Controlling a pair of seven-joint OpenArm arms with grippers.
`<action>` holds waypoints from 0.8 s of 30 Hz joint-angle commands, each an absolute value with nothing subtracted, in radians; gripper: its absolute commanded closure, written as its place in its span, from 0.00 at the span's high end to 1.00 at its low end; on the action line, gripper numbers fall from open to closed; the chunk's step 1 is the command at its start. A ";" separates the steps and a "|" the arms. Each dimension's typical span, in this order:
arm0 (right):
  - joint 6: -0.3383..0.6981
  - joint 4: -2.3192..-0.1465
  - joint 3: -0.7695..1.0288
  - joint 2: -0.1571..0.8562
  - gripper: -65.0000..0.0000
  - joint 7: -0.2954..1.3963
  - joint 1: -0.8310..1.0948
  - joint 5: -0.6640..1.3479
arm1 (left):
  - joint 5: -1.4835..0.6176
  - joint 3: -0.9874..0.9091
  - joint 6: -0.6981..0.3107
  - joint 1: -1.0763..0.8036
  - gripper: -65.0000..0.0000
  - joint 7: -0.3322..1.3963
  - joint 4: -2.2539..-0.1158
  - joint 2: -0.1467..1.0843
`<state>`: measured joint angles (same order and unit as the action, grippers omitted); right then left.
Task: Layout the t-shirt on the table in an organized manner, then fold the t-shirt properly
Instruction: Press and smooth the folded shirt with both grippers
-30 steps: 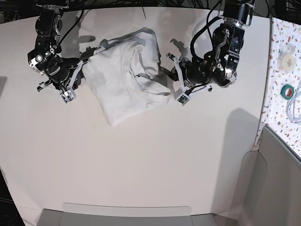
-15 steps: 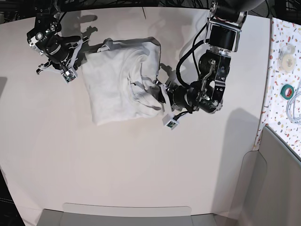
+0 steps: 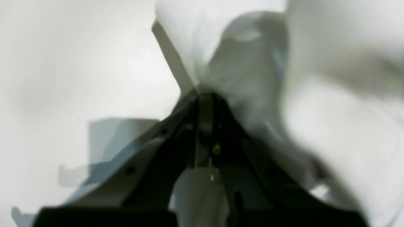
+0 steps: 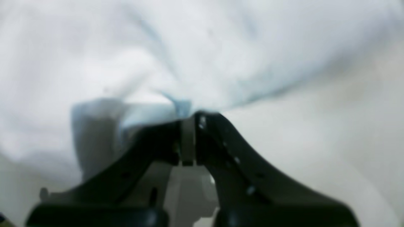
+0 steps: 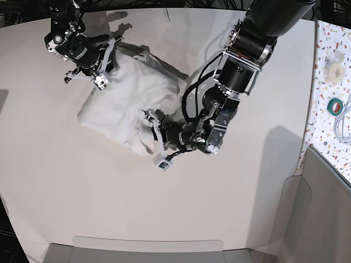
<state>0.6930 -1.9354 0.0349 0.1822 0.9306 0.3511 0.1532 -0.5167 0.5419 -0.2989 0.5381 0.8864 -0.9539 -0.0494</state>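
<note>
Off-white table (image 5: pixel 164 208) fills the base view, bare along its near edge at 6 o'clock and unmarked apart from shadows. Just past centre, toward 10 o'clock, is the t-shirt (image 5: pixel 118 107), a wrinkled, partly bunched white mass held up over the tabletop between my grippers and not yet spread flat. My left gripper (image 5: pixel 152 125), reaching in from the 2 o'clock side, meets the cloth at its nearer, 5 o'clock margin; its wrist camera shows the dark jaws drawn together at their tips with fabric (image 3: pixel 252 78) rising from between them, so I judge them pinched tight on an edge of the shirt. Farther off, at 11 o'clock, my right gripper (image 5: pixel 112 55) sits at the far margin; its own view shows the jaws (image 4: pixel 189 126) likewise closed, with white cloth (image 4: pixel 202 56) gathered at the tips. Both views are blurred. Holding two opposite edges in this way presumably serves to pull the garment taut and open it for layout. Beyond the table's 3 o'clock edge runs a speckled strip (image 5: pixel 323 137) carrying tape rolls (image 5: pixel 335 106).
</note>
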 commanded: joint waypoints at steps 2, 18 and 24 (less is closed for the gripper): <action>0.698 -1.954 -0.019 0.182 0.00 0.906 0.341 0.170 | -0.504 0.570 -0.300 0.573 0.02 0.880 -0.895 -0.090; 0.698 -1.969 -0.156 0.189 0.00 0.905 0.280 0.168 | -0.510 0.490 -0.300 0.670 0.02 0.748 -0.986 -0.142; 0.698 -2.038 -0.151 0.180 0.00 0.903 0.262 0.173 | -0.510 0.211 -0.306 0.665 0.01 0.938 -1.193 -0.117</action>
